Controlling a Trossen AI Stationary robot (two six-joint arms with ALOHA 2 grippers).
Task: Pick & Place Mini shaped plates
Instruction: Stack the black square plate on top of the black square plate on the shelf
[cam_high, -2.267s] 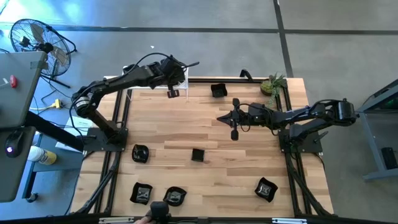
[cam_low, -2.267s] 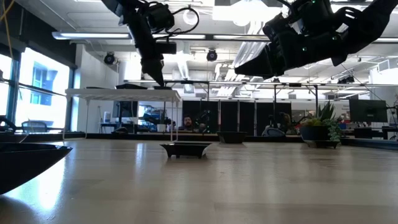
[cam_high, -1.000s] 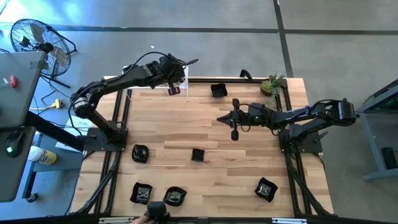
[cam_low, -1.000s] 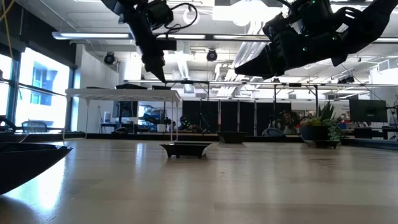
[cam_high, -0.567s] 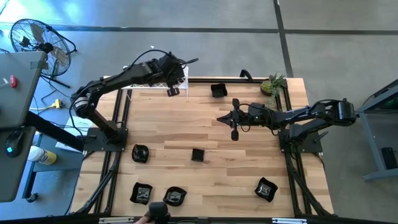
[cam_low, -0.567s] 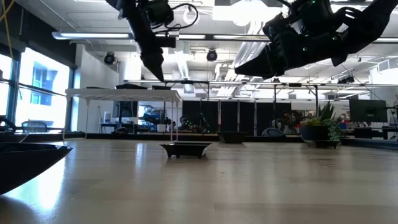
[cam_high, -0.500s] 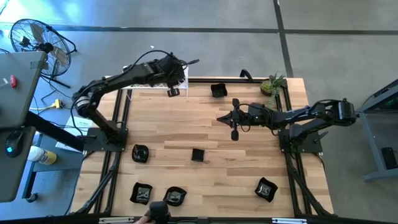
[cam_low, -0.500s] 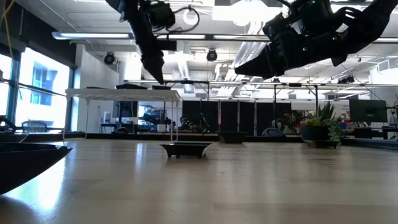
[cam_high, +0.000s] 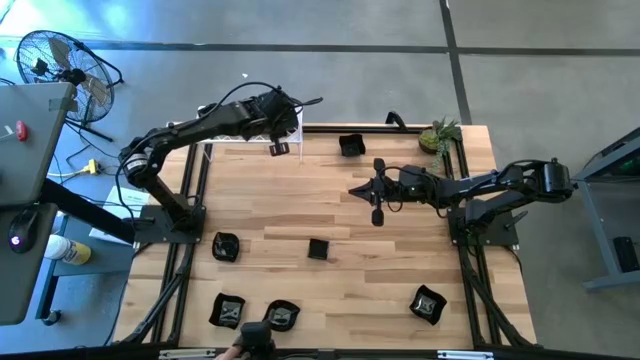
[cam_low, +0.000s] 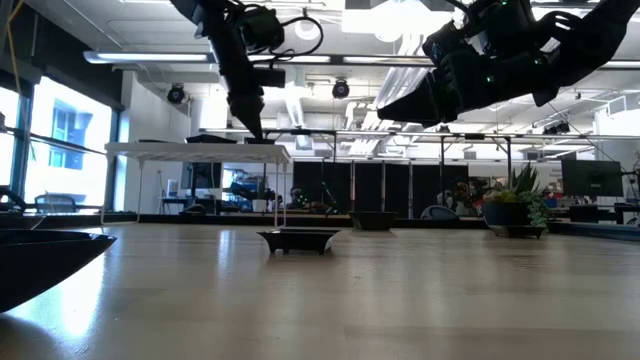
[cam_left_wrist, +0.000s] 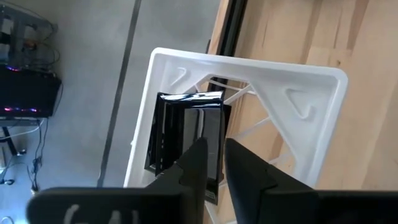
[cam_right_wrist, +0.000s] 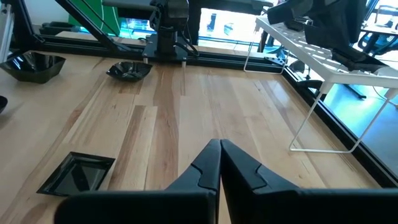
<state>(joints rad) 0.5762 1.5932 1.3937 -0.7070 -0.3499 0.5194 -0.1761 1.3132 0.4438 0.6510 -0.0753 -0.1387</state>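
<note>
A white wire-mesh rack (cam_high: 280, 128) stands at the far left corner of the light wooden-plank table (cam_high: 330, 205), with stacked glossy black mini plates (cam_left_wrist: 186, 134) on it and the left gripper (cam_left_wrist: 211, 163) directly over them. Another glossy black mini plate (cam_high: 351, 145) lies far centre, right of the rack, and a small green potted plant (cam_high: 438, 135) occupies the far right corner. One square black plate (cam_high: 318, 249) sits mid-table; another lies level with it at the left, and others lie along the near edge (two left, one right). The right gripper (cam_high: 355, 189) hangs above the table's middle.

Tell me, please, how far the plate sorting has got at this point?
Done: black plates already stacked on the white rack. In hand: the left gripper hovers just over that stack, fingers slightly apart. Left: six plates on the table, such as the square one. The right gripper waits shut over mid-table.
</note>
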